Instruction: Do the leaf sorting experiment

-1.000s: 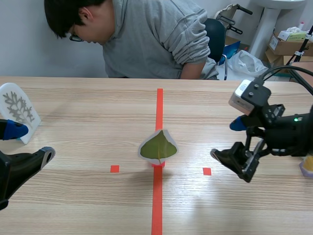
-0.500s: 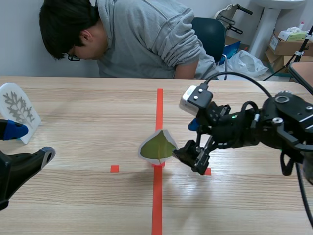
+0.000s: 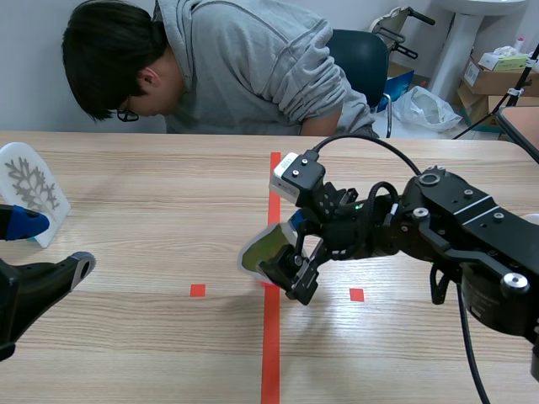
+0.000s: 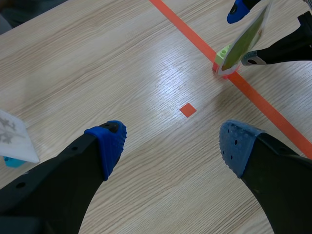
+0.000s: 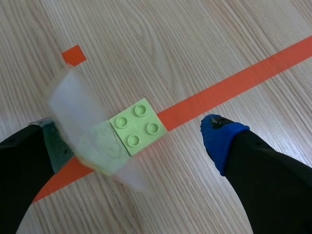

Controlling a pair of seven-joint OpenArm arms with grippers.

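A laminated green leaf card (image 3: pixel 263 249) stands upright in a light green brick (image 5: pixel 139 126) on the orange-red centre line. My right gripper (image 3: pixel 290 250) is at the card, open, one finger on each side. In the right wrist view the blurred card (image 5: pixel 92 134) stands close to the grey-padded finger (image 5: pixel 54 142), and the blue pad (image 5: pixel 220 132) is well away from it. My left gripper (image 4: pixel 170 146) hangs open over bare table at the near left. In its view the card (image 4: pixel 248 33) lies far ahead, between the other arm's fingers.
A white card with a pale leaf print (image 3: pixel 28 187) stands at the table's left edge, also seen beside my left gripper (image 4: pixel 9 139). A person (image 3: pixel 236 67) leans over the far side of the table. Boxes and a chair stand behind.
My right arm has swung left from the table's right side until its open fingers straddle the leaf card. The person has bent further down. The left arm has stayed put.
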